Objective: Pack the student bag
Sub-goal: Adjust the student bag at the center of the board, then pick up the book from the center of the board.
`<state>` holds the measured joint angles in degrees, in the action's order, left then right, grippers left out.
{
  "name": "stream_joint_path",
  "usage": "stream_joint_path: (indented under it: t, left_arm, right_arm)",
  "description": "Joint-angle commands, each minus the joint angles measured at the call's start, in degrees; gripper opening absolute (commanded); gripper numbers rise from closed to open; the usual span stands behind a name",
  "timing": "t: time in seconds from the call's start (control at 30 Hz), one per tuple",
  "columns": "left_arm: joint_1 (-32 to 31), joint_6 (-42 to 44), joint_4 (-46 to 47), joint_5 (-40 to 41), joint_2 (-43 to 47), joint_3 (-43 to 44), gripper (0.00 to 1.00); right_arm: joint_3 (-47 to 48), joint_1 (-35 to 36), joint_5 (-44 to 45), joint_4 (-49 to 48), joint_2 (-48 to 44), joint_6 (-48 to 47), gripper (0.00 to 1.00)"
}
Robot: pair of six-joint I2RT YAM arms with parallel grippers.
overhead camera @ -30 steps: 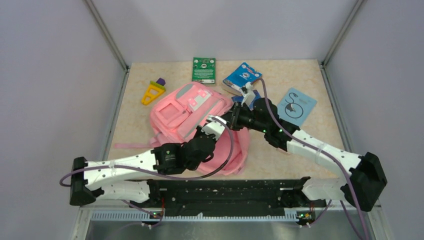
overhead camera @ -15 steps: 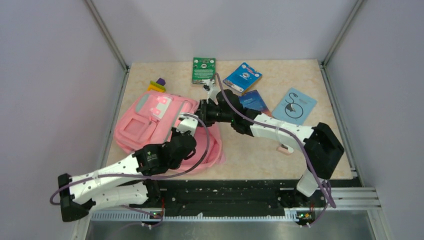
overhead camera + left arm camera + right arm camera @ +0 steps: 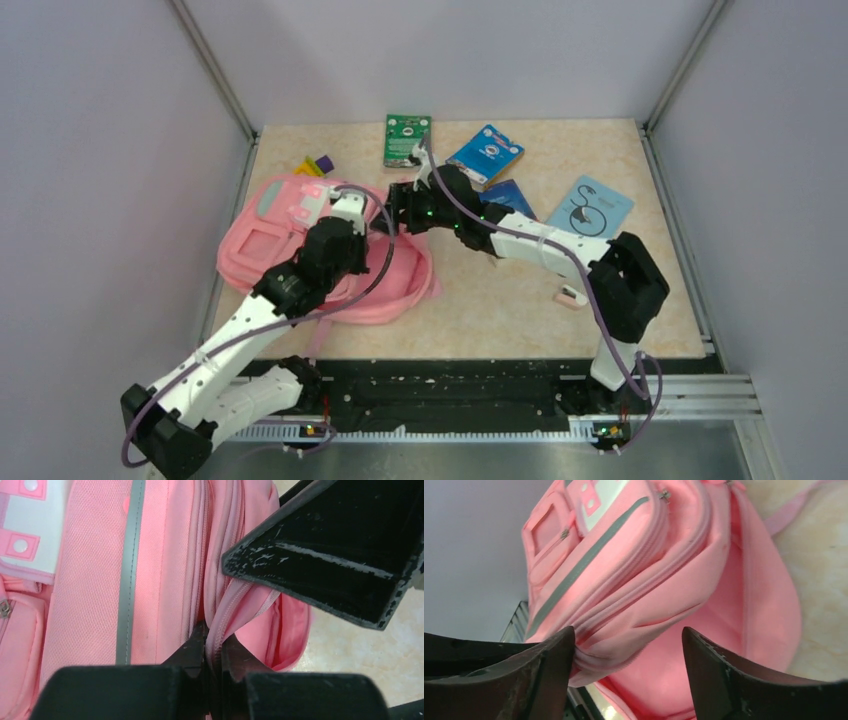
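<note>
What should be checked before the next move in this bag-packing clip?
1. Grip: ok, left hand is shut on the student bag zipper edge.
2. Free hand: ok, right hand is open, fingers apart at the bag's mouth.
3. Bag mouth open: ok, pink lining shows.
4. Contents packed: cannot tell; green card and blue booklet lie on the table.

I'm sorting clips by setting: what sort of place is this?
Likely a robot test cell: plain grey walls enclose a beige table, and the left arm and right arm are mounted on a black rail.
</note>
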<state>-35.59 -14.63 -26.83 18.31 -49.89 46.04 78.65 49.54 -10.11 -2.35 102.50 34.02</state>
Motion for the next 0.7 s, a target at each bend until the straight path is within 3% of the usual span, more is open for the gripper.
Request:
stream_joint_path:
  t: [0.0,0.13,0.3,0.5,0.67]
  left_arm:
    - [3.3,2.0,1.5,-3.2,-4.6,11.6,0.00]
    - [7.7,3.1,-4.2,-5.3,-8.5,17.0,0.00]
    - [11.4,3.8,-2.3,-5.2,-8.1,15.2,0.00]
    - [11.4,7.1,3.0,-2.7,-3.1,9.1,0.00]
    - [11.4,8.4,4.7,-0.2,1.7,6.4,0.00]
  right_arm:
    - [-5.1,-8.4,4.0,7.8,-4.8,-6.4,0.80]
    - [-9.0,-16.2,2.9,8.1,-7.8,-7.3,0.87]
    - [-9.0,-26.0,1.3,7.9,-6.6,-8.3,0.89]
    - [-3.1,-36.3,-1.8,6.0,1.9,-6.0,0.89]
    - [5.7,-40.7,-4.5,4.9,11.6,-2.9,0.87]
